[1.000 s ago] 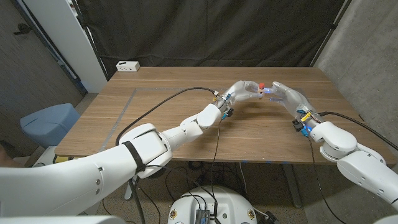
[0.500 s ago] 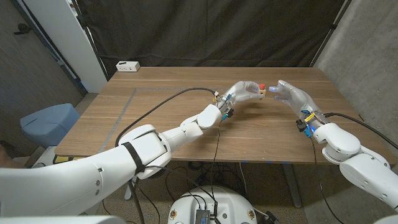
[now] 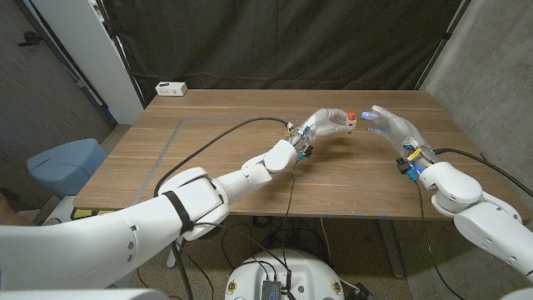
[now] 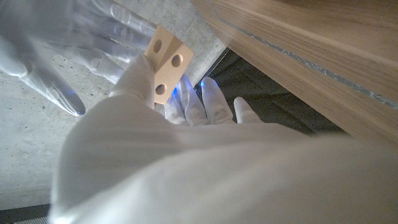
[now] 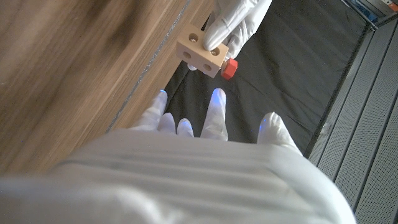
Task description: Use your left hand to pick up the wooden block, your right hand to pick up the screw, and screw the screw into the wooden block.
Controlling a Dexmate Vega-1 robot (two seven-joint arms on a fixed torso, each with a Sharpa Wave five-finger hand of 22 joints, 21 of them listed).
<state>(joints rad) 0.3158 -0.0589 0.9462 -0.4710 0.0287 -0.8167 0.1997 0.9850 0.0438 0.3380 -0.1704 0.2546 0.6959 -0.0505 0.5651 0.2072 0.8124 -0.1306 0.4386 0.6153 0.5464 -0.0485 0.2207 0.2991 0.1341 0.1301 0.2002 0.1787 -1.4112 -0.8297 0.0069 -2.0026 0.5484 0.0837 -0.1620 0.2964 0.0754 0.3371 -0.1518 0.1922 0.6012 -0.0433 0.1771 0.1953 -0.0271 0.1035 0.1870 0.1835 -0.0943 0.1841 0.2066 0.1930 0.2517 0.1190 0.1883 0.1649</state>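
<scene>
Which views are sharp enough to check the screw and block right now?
Right wrist view: wooden block and red screw crisp, own right hand blurred close up. Left wrist view: block holes sharp, left hand soft. Head view: evenly lit, parts tiny.

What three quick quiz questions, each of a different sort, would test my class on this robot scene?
1. True or false: the right hand holds the red screw.
2. Which hand grips the wooden block? A) left hand B) right hand C) neither
3. Fill in: the screw sits in the ____.

Key: 1 false, it is open and apart from the screw; 2 A; 3 block.
</scene>
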